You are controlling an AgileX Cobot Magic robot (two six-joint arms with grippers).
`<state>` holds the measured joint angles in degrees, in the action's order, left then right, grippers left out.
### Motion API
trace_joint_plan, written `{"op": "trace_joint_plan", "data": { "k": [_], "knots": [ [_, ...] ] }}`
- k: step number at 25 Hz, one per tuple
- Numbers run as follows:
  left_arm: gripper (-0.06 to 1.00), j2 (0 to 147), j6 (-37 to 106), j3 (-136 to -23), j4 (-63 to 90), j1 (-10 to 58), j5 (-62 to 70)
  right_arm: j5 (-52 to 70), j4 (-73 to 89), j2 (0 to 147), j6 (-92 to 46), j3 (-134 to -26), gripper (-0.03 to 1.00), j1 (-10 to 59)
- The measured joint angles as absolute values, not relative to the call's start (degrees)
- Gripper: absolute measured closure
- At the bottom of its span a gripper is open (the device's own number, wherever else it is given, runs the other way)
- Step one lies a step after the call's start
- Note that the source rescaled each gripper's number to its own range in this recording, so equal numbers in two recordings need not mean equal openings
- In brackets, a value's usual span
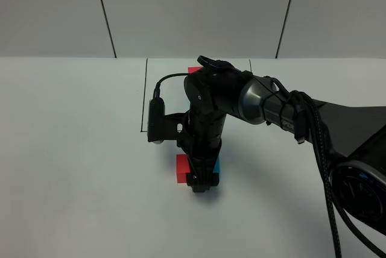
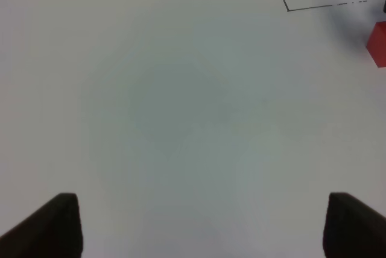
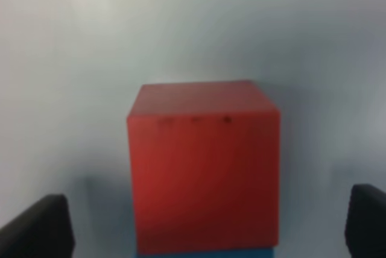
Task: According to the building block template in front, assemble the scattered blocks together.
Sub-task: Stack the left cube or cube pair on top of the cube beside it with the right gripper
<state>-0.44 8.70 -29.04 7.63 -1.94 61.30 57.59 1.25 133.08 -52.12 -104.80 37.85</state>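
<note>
Seen from above, the right gripper (image 1: 202, 185) hangs over the red cube (image 1: 180, 169) and the cyan cube (image 1: 216, 166). The template (image 1: 194, 70) lies beyond the red cube, inside the outlined rectangle (image 1: 146, 95).

In the left wrist view, the left gripper (image 2: 202, 201) is spread wide and empty, well apart from the red cube.

In the right wrist view, the fingers stand wide either side of the red cube, gripping nothing, and the cyan cube touches it.

A robotics lab test bench.
A plain matte white tabletop (image 1: 72, 167) carries a thin black rectangular outline (image 1: 145, 95); a bare grey panelled wall (image 1: 193, 11) stands behind, and a cabled black robot arm (image 1: 259, 98) reaches over it.
</note>
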Motion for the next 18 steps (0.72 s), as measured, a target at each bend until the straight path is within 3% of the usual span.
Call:
{"op": "trace_joint_plan", "data": {
  "k": [10,13,16,18],
  "knots": [
    [0.06,-0.4,8.7,-29.0,7.6,-1.9,61.3,57.3,2.6,134.8,-52.1,-104.9,0.55,37.8],
    [0.06,-0.4,8.7,-29.0,7.6,-1.9,61.3,57.3,2.7,134.9,-51.7,-105.0,0.70,37.8],
    [0.06,-0.4,8.7,-29.0,7.6,-1.9,61.3,57.1,2.7,134.9,-51.1,-105.1,0.92,37.8],
    [0.06,-0.4,8.7,-29.0,7.6,-1.9,61.3,57.2,2.7,134.9,-50.8,-105.1,0.97,37.8]
  ]
}}
